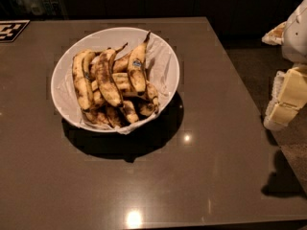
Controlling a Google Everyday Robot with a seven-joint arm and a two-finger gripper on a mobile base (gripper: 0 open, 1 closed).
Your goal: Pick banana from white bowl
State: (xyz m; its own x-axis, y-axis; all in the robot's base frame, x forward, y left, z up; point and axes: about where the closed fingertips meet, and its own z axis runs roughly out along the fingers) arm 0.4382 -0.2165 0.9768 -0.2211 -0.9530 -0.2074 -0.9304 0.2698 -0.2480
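Note:
The white bowl [165,56] stands on the dark table, left of centre, lined with crinkled white paper. It holds a pile of several overripe bananas, yellow with brown-black blotches. One long banana [106,78] lies on top in the middle of the pile, and another with a blue sticker [137,66] leans to its right, stem pointing up. My gripper [284,102], cream and white, hangs at the right edge of the view beyond the table's right edge. It is far from the bowl and holds nothing that I can see.
The brown table [211,166] runs across most of the view, with its right edge slanting down to the right. A black-and-white checkered tag [12,30] lies at the far left corner. The floor and my arm's shadow [283,181] are to the right.

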